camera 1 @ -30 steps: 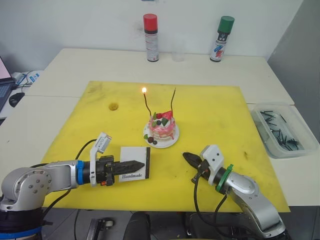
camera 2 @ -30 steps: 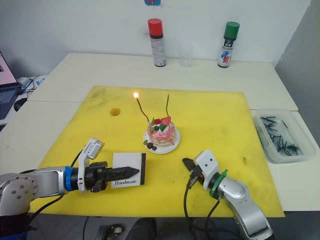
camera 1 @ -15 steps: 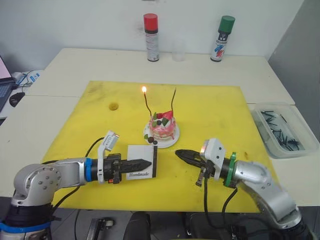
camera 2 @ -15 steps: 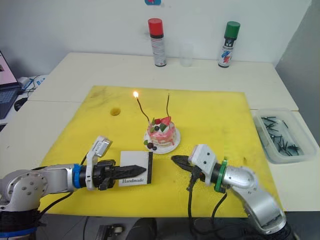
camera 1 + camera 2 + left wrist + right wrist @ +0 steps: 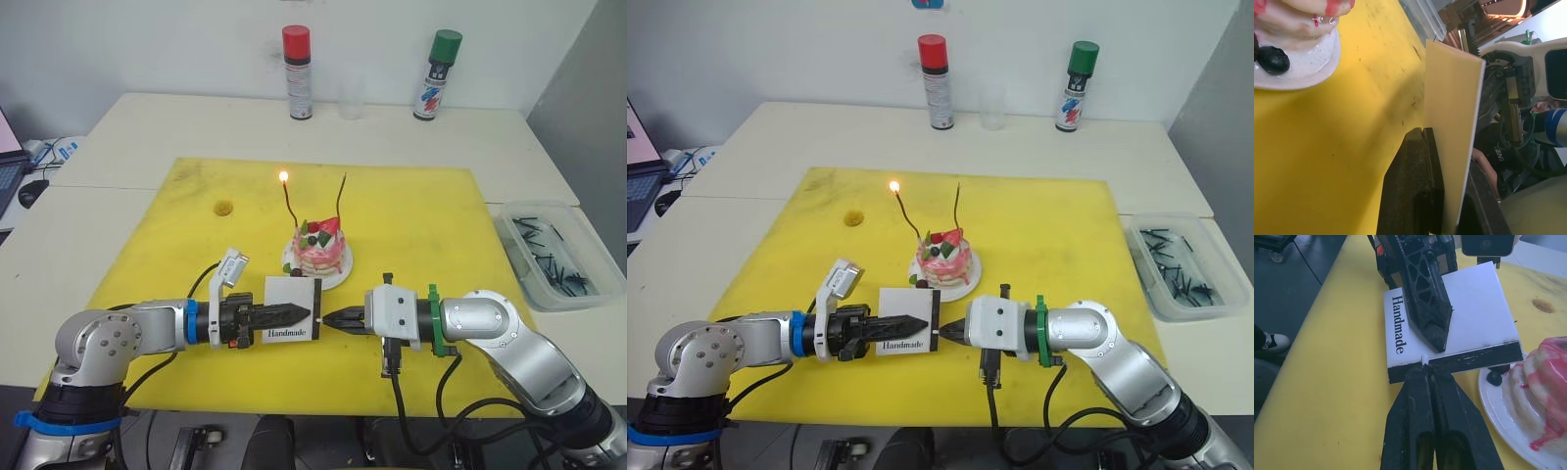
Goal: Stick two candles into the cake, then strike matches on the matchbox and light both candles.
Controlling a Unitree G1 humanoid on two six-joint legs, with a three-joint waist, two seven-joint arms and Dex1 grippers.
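Both arms are stretched low over the yellow mat [image 5: 411, 211], forearms nearly level and pointing at each other. The left gripper [image 5: 294, 315] has its black fingers [image 5: 1418, 196] clamped flat on the matchbox [image 5: 291, 310], one finger across the white printed face, holding it roughly level so the black strip faces the other arm. The right gripper [image 5: 333, 318] has its fingers pressed together around a match [image 5: 1424, 358], just a pale tip poking out, and that tip is touching the black strip right past the left fingertips.

The matchbox is a flat, smooth white card box with "Handmade" in black script. The cake [image 5: 318, 253] sits just beyond both sets of fingers, small, round, pink and glossy, topped with a strawberry and berries, on a white plate [image 5: 334, 279]. The candles [image 5: 341, 196] are thin wavy sticks standing up in it; the one nearer the left arm is burning, the other isn't.

Compared with a second ago, both arms have swung inward: the box was further toward the left arm's side, and the right fingers were well apart from it; now they meet in front of the cake.
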